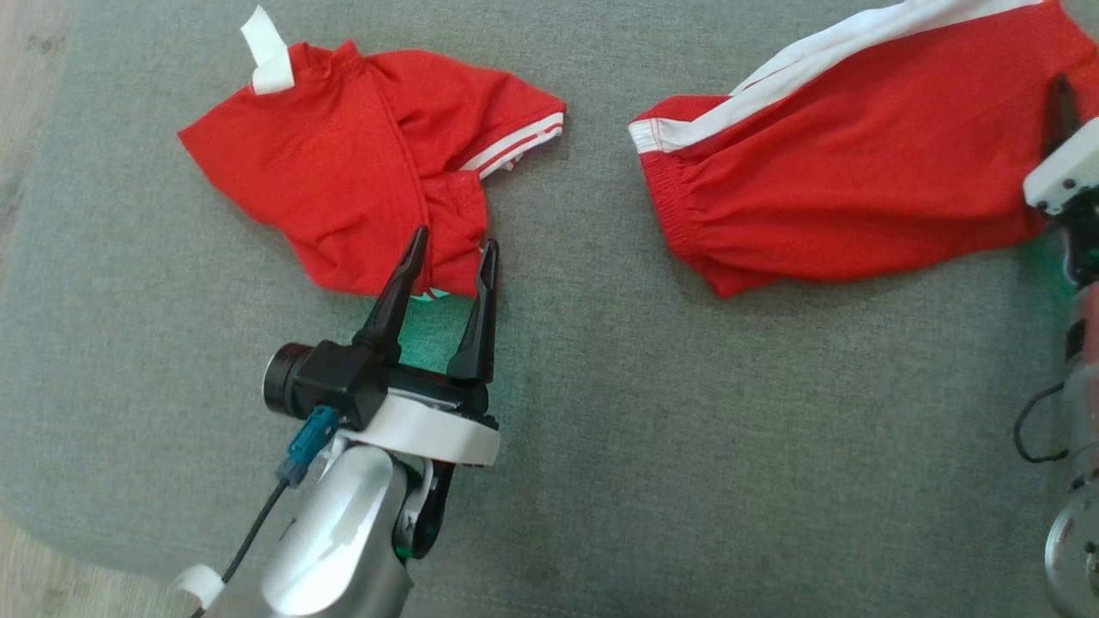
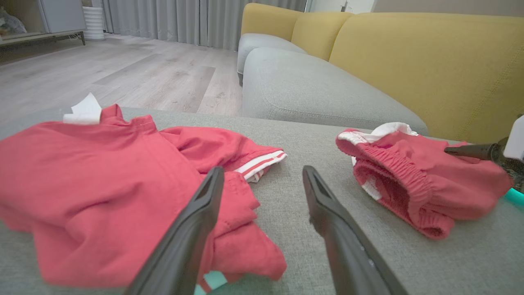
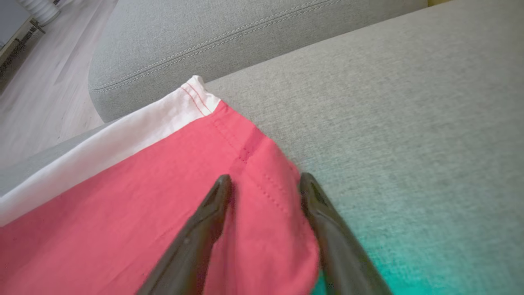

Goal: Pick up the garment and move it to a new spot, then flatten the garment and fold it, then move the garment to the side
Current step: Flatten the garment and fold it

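Two red garments lie on the grey cushion. A crumpled red shirt with a white tag is at the left. Red shorts with a white side stripe lie at the right. My left gripper stands open at the shirt's near edge, one finger over the cloth and nothing between the jaws. My right gripper is open, its fingers straddling the stitched hem corner of the shorts. One of its fingers rests on the shorts.
Wood floor runs past the cushion's left edge. Beyond the cushion stand another grey seat and a yellow sofa back. Bare cushion lies between the two garments and in front of them.
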